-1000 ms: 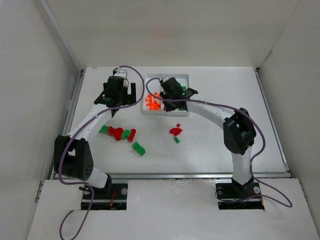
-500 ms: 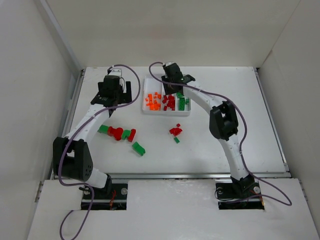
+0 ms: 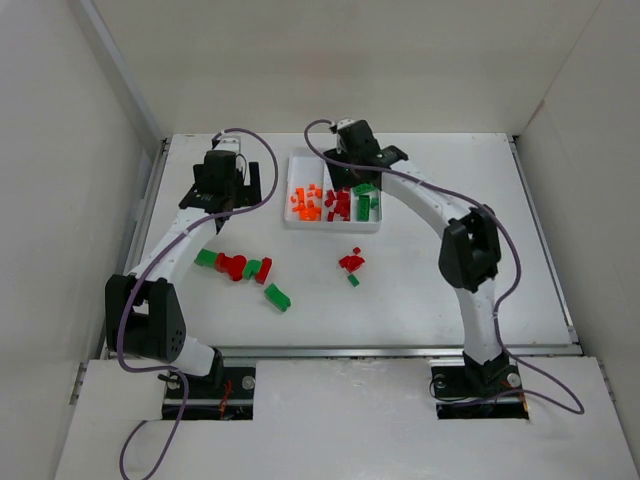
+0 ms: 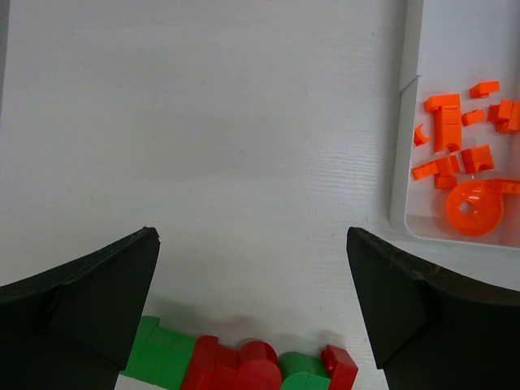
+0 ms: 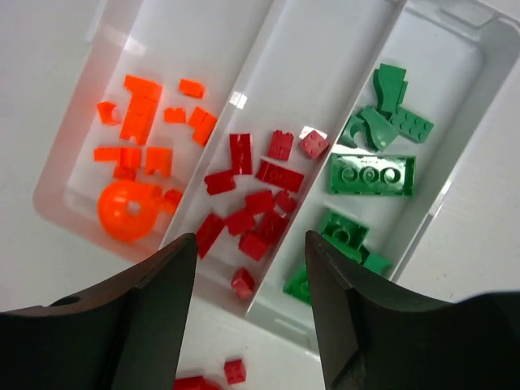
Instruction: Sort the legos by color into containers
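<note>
1. Legos, tiny red, green and orange plastic bricks [image 3: 305, 203], are mostly sorted in the white, shallow, square plastic tray [image 3: 305, 165] at the desk's [image 3: 450, 200] far middle: orange left, red centre, green right, compartments running lengthwise away from the arms.
2. Left hand [image 4: 250, 234] and right hand [image 5: 250, 237] both gape, empty.
3. Remaining: a red-green row [image 3: 240, 267] lying crosswise, one green brick [image 3: 277, 297], a small red-green cluster [image 3: 351, 265].
</note>
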Motion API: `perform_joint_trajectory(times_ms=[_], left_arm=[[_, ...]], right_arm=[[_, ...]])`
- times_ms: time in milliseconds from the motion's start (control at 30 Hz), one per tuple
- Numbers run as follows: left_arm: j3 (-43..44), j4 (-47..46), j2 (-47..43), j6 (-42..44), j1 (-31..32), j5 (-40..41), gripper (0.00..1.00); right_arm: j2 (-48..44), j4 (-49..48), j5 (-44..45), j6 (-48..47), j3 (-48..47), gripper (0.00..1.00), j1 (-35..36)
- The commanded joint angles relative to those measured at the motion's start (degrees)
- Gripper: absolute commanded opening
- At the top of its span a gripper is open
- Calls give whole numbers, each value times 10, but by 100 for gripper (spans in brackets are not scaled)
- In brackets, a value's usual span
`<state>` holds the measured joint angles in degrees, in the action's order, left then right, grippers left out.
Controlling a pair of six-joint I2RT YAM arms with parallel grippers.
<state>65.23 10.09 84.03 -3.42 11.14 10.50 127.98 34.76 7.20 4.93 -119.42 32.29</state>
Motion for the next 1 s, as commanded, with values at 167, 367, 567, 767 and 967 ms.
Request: perform_joint_trajectory(times_ms=[167, 367, 567, 767, 967], left_arm=[[-2, -13, -20, -5, -1, -16, 100], [-7, -13, -15, -16, -1, -21, 100], [-18, -18, -25, -16, 4, -22, 100], [-18, -18, -26, -11, 4, -16, 100], [-18, -18, -26, -11, 4, -16, 100]], right_arm=[[-200, -22, -73, 109, 297, 60, 4], [-199, -58, -73, 162, 371, 55, 4], [-156, -51, -73, 162, 357, 47, 4], [-144, -64, -73, 156, 371, 46, 4], [-127, -69, -85, 145, 383, 46, 15]])
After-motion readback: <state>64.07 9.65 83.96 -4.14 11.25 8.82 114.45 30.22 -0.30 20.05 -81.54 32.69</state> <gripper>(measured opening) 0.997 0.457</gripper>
